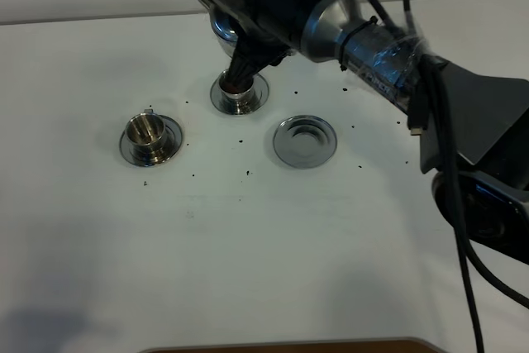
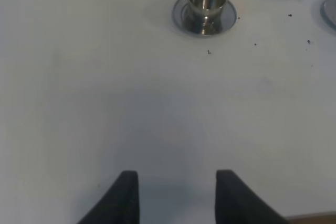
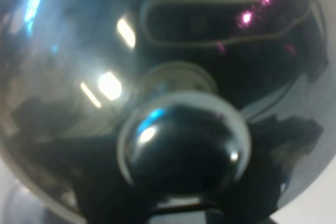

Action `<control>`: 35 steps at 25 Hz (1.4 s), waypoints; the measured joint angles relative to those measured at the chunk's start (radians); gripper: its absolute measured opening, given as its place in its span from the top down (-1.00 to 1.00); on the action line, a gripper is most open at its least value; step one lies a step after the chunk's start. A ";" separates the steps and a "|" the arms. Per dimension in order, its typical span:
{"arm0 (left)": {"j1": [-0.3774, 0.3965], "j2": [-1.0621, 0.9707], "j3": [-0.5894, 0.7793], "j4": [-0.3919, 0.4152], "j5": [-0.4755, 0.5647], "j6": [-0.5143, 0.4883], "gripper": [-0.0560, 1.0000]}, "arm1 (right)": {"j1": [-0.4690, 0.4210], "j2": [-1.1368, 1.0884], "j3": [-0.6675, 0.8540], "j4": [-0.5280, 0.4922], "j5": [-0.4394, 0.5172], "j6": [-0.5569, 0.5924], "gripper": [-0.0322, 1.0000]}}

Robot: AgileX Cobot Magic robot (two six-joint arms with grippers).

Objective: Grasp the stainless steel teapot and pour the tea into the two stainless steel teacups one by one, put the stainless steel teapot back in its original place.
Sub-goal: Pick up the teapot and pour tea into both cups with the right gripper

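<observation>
Here teapot (image 3: 68, 66) above far teacup (image 1: 240, 98), dark fill (image 1: 235, 83) inside.

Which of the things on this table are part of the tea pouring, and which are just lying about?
Part of the job:
- teapot, held over the far cup
- near cup on its saucer
- empty saucer

Not in use:
- dark specks scattered on the table
- left gripper, open, holding nothing
</observation>
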 joint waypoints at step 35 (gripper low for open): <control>0.000 0.000 0.000 0.000 0.000 0.000 0.15 | -0.028 -0.151 0.435 0.339 -0.092 0.114 0.57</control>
